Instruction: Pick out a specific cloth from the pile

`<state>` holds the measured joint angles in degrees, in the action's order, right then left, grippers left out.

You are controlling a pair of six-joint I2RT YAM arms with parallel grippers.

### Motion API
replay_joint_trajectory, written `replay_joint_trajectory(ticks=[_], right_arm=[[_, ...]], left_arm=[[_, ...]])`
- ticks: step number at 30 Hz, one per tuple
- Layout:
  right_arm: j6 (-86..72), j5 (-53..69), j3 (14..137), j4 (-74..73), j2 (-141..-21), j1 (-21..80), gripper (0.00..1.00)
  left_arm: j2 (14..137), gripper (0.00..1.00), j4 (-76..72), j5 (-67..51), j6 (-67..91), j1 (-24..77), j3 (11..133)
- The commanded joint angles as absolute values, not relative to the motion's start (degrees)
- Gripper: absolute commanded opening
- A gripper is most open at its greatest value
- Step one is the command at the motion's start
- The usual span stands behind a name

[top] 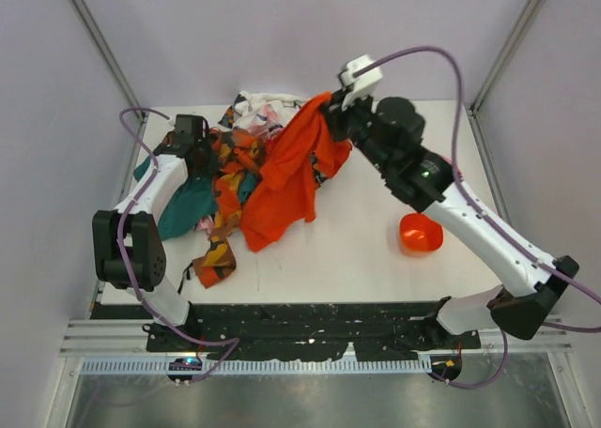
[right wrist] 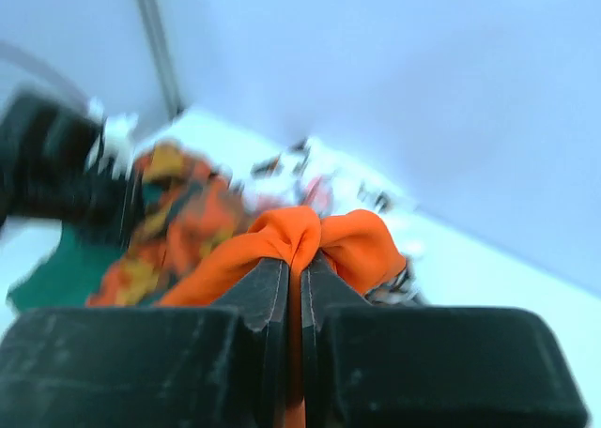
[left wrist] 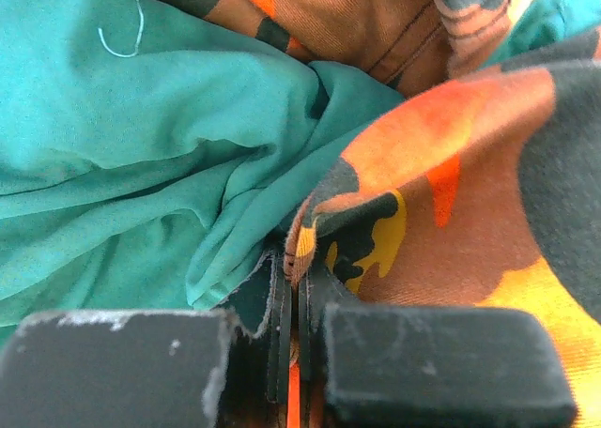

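The right end effector [top: 331,104] is pinching the cloth [top: 282,179]. In the right wrist view its 2 fingers are pressed tight on a bunched fold of the cloth [right wrist: 319,240], right at the end effector [right wrist: 293,264]. The plain orange-red cloth is held up at the 12 o'clock side of the bench [top: 357,250]. From there it hangs toward 7 o'clock. Its low end lies on the bench and against the pile [top: 230,165].

The pile sits at the 10 o'clock part of the bench. The left end effector [top: 202,146] is down in the pile at its 9 o'clock side. In the left wrist view its fingers are pressed together at the end effector [left wrist: 293,268], with an edge of the patterned cloth [left wrist: 470,193] caught between the tips. The teal cloth [left wrist: 122,146] lies just beside it at 7 o'clock.

An orange bowl [top: 420,233] stands at the 4 o'clock side of the bench, well apart from the pile.
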<state>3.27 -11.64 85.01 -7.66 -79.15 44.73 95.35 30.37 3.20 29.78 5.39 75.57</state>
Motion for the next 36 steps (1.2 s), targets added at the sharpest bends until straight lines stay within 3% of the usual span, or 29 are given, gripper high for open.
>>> replay_joint_trajectory(ticks=[1, 14, 18, 23, 27, 29, 32, 33, 34, 36], right_arm=[[6.7, -13.2, 98.9, -9.4, -75.4, 39.3, 0.05], [6.1, -14.9, 136.6, -18.3, -96.9, 14.6, 0.05], [3.7, -13.4, 144.2, -16.5, -104.7, 8.1, 0.05], [3.7, -15.0, 144.7, -8.1, -109.9, 3.3, 0.05], [2.4, -14.8, 144.9, -4.3, -113.4, 1.0, 0.05], [1.3, -14.2, 141.2, -1.7, -114.4, -0.7, 0.05], [0.6, -10.4, 136.3, 2.0, -116.0, -1.5, 0.05], [0.3, -9.5, 135.2, 2.3, -117.7, -1.7, 0.05], [0.1, -9.7, 135.1, 2.2, -118.5, -1.8, 0.05], [-2.0, -9.8, 135.2, 1.8, -121.5, -1.8, 0.05]], left_arm=[[94.9, 0.00, 30.6, 6.2, 29.5, 4.5, 75.0], [94.1, 0.01, 28.6, 1.1, 29.1, 4.4, 73.9], [92.5, 0.10, 28.3, 0.3, 28.7, 4.5, 73.5], [89.6, 0.27, 25.1, -4.1, 28.7, 4.5, 71.4], [88.9, 0.35, 24.4, -7.6, 28.1, 4.6, 71.8], [88.4, 0.44, 23.3, -9.7, 28.2, 5.0, 71.9], [87.5, 0.68, 22.6, -11.5, 28.5, 5.7, 73.3], [87.1, 0.78, 22.6, -11.8, 28.5, 6.0, 74.0], [86.7, 0.98, 22.8, -12.0, 28.3, 6.2, 74.7], [85.3, 1.00, 23.7, -12.4, 27.9, 6.9, 76.0]])
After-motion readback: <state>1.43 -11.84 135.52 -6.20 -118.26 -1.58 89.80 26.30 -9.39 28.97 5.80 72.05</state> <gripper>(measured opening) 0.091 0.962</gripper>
